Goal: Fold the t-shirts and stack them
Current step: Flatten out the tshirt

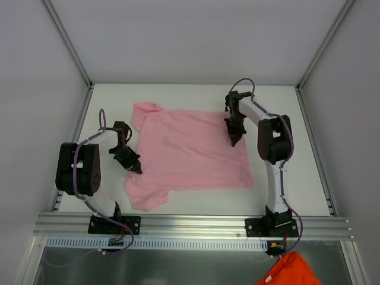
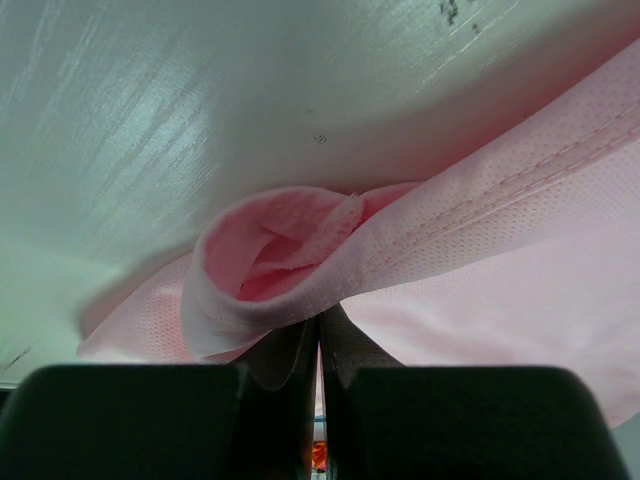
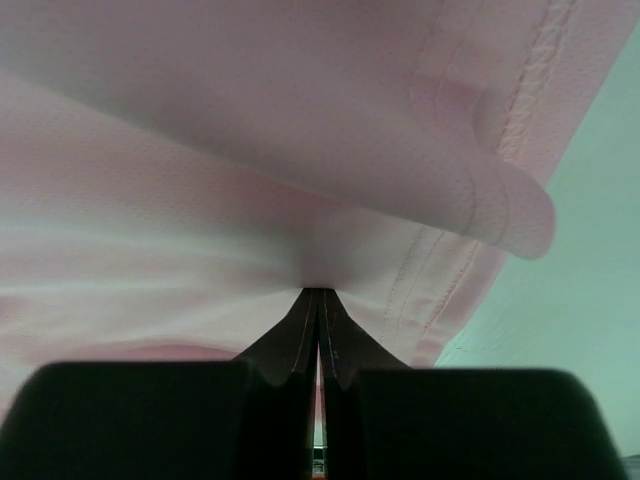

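T-shirt [image 1: 190, 151] of thin, finely dimpled pink knit.

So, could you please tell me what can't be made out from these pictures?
- Orange cloth, top view: cut off by the bottom edge, so it is unclear what garment it is.
- Pink t-shirt, right wrist view: fabric fills most of the frame, hiding how many layers lie under the right tool.
- Left tool, left wrist view: bunched fabric hides what its tips grip.
- Top view: both tools are too small to show whether their tips hold cloth.
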Tool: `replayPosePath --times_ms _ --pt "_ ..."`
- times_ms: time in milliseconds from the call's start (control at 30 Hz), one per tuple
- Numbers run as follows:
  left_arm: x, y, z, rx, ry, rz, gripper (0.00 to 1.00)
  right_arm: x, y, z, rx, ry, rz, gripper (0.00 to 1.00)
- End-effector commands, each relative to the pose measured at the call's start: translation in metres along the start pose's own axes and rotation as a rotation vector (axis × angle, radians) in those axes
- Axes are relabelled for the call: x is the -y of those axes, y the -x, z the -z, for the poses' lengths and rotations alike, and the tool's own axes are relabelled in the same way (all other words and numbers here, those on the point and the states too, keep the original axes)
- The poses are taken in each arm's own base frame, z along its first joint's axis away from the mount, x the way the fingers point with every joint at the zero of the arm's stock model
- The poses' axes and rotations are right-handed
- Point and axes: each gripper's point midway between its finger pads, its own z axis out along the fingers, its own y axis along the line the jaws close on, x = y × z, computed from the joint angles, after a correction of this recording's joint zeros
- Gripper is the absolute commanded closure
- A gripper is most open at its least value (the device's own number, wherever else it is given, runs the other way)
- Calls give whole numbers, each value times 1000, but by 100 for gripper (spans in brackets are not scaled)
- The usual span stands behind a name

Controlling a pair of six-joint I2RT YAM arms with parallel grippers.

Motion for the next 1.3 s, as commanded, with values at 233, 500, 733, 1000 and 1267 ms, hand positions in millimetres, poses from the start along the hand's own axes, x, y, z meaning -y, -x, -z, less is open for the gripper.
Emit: replayPosePath --times_ms 233,500,733,1000,1267 --pt "-21 2 -7 -7 80 11 100 42 29 9 52 -221 5 99" --pt "-24 3 -4 -4 98 6 100 65 58 24 161 -333 -10 99" --pt "-23 7 -1 4 91 1 100 84 79 41 288 -455 -22 99" --pt "-11 11 -5 -3 45 1 100 43 45 90 325 -176 -61 99" --pt "-3 15 -6 6 15 1 100 13 -25 87 194 -89 0 99"
